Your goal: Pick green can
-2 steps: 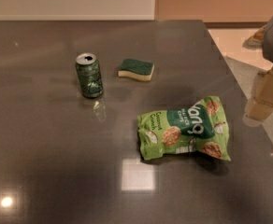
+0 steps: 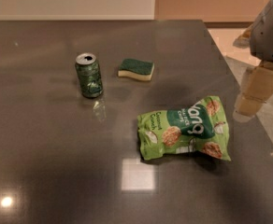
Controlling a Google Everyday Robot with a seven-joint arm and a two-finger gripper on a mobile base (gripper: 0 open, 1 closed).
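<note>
The green can (image 2: 89,75) stands upright on the dark grey table (image 2: 57,162), left of centre, with its silver top and opening showing. My gripper (image 2: 254,93) hangs at the right edge of the view, over the table's right edge, far to the right of the can and well apart from it. It holds nothing that I can see.
A green-and-cream sponge (image 2: 136,69) lies just right of the can. A light green snack bag (image 2: 185,129) lies between the can and the gripper, nearer the front. The table's right edge runs diagonally past the gripper, with pale floor (image 2: 230,41) beyond.
The gripper has shifted slightly to the left, toward the table. The can, sponge and bag have not moved.
</note>
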